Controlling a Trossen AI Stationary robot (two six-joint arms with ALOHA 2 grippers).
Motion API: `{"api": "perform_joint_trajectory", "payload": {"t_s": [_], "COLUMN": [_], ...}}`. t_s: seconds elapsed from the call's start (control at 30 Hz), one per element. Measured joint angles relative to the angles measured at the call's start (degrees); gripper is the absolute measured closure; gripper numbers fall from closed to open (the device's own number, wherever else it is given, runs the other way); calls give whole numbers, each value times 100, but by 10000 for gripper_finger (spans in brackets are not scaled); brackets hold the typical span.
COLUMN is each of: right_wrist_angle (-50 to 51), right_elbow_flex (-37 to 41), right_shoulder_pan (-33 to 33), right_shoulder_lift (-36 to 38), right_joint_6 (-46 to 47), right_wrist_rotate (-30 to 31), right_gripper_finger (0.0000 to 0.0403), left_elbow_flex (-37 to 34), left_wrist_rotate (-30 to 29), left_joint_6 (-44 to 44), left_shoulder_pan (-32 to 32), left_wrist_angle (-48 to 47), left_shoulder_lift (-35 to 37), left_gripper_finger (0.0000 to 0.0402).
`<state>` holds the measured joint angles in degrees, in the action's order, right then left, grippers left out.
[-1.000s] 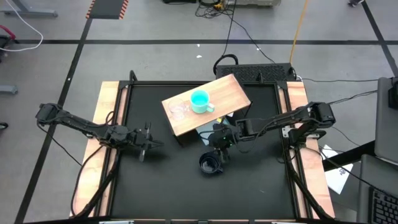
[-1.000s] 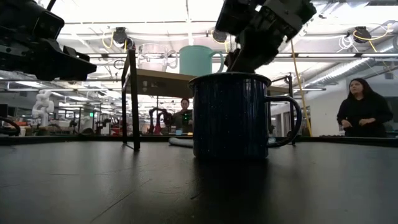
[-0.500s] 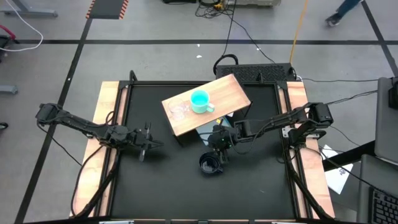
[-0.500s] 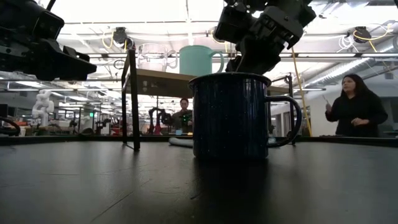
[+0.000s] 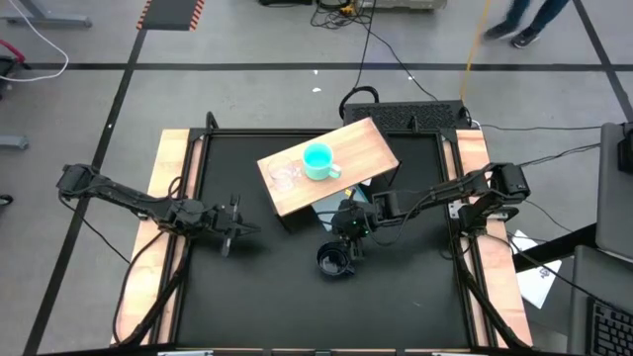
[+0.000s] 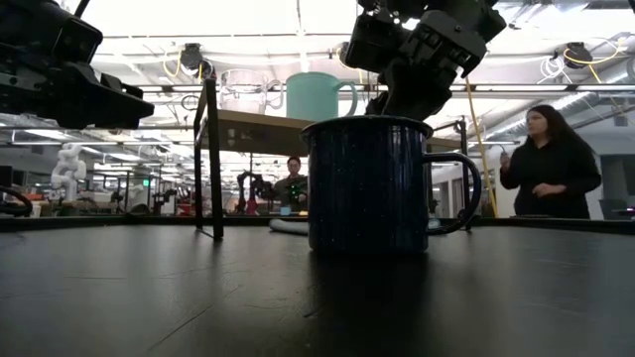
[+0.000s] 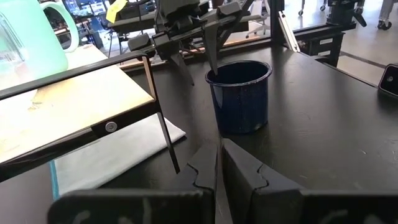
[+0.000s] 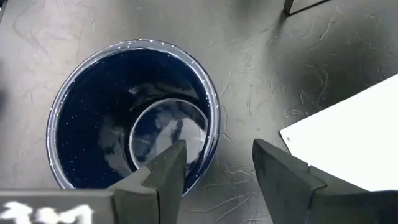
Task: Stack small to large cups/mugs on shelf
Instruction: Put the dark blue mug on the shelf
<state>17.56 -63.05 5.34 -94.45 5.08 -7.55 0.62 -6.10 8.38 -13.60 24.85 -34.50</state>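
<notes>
The black mug (image 5: pixel 334 261) stands upright on the dark table, in front of the shelf (image 5: pixel 361 143). The turquoise mug (image 5: pixel 318 161) and the clear glass cup (image 5: pixel 286 176) stand on the shelf's wooden top. My right gripper (image 8: pixel 217 146) is open just above the black mug's far rim (image 8: pixel 211 134). One finger is over the mug's inside and one outside its wall (image 7: pixel 211 65). I cannot see them touch it. My left gripper (image 7: pixel 219 168) is shut and empty, left of the shelf (image 5: pixel 237 227).
A pale flat sheet (image 7: pixel 106 162) lies on the table under the shelf, next to its dark frame legs (image 7: pixel 163 124). The black mug's handle (image 6: pixel 466 193) sticks out sideways. Wooden side rails (image 5: pixel 168 198) border the table. A person (image 6: pixel 546 164) stands beyond the table.
My right gripper has shifted slightly above the black mug's rim, staying open. The mug has not moved. A person behind the table has walked across the background.
</notes>
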Motion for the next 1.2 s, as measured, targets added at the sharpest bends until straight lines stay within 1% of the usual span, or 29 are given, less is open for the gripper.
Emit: {"api": "perform_joint_trajectory", "payload": {"t_s": [0.33,0.6,0.7,0.9,1.2], "right_wrist_angle": [94,93,74,57,-81], "right_elbow_flex": [0,0,0,0,0], "right_shoulder_pan": [10,156,202,205,201], "right_shoulder_lift": [0,0,0,0,0], "right_joint_6": [71,29,27,27,27], "right_wrist_rotate": [-21,-22,-24,-22,-24], "right_gripper_finger": [225,225,232,273,357], "left_elbow_flex": [0,0,0,0,0], "left_wrist_rotate": [1,1,1,1,1], "left_joint_6": [-11,13,29,31,31], "left_shoulder_pan": [-1,0,0,-1,0], "left_wrist_angle": [-1,-7,-27,-27,-33], "left_shoulder_lift": [0,0,0,0,1], "left_gripper_finger": [376,376,376,376,376]}}
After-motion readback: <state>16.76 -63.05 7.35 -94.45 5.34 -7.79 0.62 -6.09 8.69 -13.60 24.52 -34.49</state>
